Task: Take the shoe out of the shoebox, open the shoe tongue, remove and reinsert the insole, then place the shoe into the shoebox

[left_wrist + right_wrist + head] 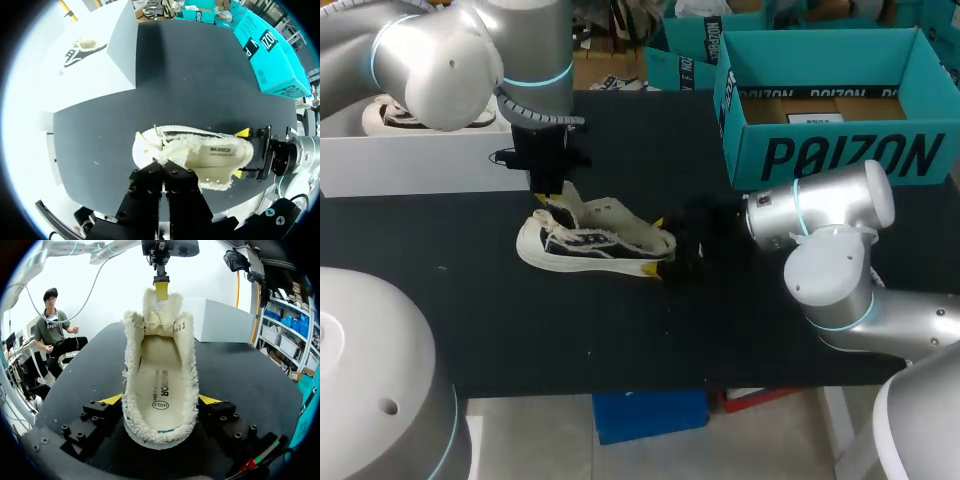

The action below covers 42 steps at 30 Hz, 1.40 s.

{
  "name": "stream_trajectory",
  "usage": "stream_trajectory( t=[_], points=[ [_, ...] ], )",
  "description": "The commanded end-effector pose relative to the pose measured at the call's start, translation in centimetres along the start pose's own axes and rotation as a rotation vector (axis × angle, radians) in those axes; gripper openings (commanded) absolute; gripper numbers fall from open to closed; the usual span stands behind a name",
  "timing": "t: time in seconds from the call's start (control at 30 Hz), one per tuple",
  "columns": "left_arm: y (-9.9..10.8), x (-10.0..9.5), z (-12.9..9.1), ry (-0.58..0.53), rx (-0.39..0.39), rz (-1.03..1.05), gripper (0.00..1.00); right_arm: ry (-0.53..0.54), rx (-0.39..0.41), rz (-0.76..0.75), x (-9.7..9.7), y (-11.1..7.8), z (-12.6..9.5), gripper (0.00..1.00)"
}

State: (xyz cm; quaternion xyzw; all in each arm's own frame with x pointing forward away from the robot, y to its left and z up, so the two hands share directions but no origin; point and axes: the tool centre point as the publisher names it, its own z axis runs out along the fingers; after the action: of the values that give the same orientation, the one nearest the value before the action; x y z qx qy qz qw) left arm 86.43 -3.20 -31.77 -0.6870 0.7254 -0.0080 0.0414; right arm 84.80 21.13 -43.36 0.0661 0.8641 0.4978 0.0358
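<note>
Black desk (620,330) carries a low shoe (590,245), white with black parts and a woolly lining. It lies near the middle of the desk, with the sole down in the right wrist view.

The left hand (548,195) comes down from above onto the front part of the shoe. Its two fingers stand close together and pinch the upper edge of the tongue (161,307), which stands upright over the opening. One yellow tip shows at the top of the tongue in the right wrist view.

The right hand (160,400) is at the heel end. Its fingers are wide apart, one on each side of the shoe, and both yellow tips touch the woolly sides, so it holds the shoe from two sides.

The insole (159,385) lies flat inside the shoe, with print on it.

The teal shoebox (840,155) stands open at the far right of the desk, well apart from the shoe. A white box (410,160) stands at the far left of the desk.
</note>
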Motion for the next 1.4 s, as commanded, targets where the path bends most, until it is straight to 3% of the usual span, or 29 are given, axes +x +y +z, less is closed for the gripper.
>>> stream_trajectory(
  t=[0.03, 0.4, 0.5, 0.53, 0.57, 0.6, 0.63, 0.8, 1.07, 1.33, 1.4],
  points=[
    [0.4, -1.3, 0.1, 0.046, 0.01, -0.007, 0.0, -0.001, 0.002, 0.002, -0.1, -0.1, 0.3, 0.0],
    [0.6, -2.3, 1.5, 0.055, -0.015, -0.027, 0.03, -0.001, 0.002, 0.002, -0.1, -0.1, 0.3, 0.0],
    [0.6, -2.2, 1.8, 0.054, -0.021, -0.026, 0.26, -0.001, 0.002, 0.002, -0.1, -0.1, 0.3, 0.0],
    [0.6, -2.2, 1.8, 0.054, -0.022, -0.025, 0.4, -0.001, 0.002, 0.002, -0.1, -0.1, 0.3, 0.0],
    [0.6, -2.2, 1.8, 0.053, -0.023, -0.024, 0.62, -0.001, 0.002, 0.002, -0.1, -0.1, 0.3, 0.0],
    [0.5, -2.1, 1.8, 0.053, -0.023, -0.023, 0.9, -0.001, 0.002, 0.002, -0.1, -0.1, 0.3, 0.0],
    [0.5, -2.1, 1.7, 0.054, -0.023, -0.02, 1.0, -0.001, 0.002, 0.002, -0.1, -0.1, 0.3, 0.0],
    [0.3, -1.8, 0.4, 0.079, -0.014, 0.007, 1.0, -0.001, 0.002, 0.002, -0.1, -0.1, 0.3, 0.0],
    [1.0, -0.3, -4.0, 0.138, 0.014, 0.211, 1.0, -0.001, 0.002, 0.002, -0.1, -0.1, 0.3, 0.0],
    [1.8, 3.0, -5.3, 0.099, -0.039, 0.709, 1.0, -0.001, 0.002, 0.002, -0.1, -0.1, 0.3, 0.0],
    [2.5, 3.7, -5.1, 0.103, -0.1, 0.908, 1.0, -0.001, 0.002, 0.002, -0.1, -0.1, 0.3, 0.0]
  ],
)
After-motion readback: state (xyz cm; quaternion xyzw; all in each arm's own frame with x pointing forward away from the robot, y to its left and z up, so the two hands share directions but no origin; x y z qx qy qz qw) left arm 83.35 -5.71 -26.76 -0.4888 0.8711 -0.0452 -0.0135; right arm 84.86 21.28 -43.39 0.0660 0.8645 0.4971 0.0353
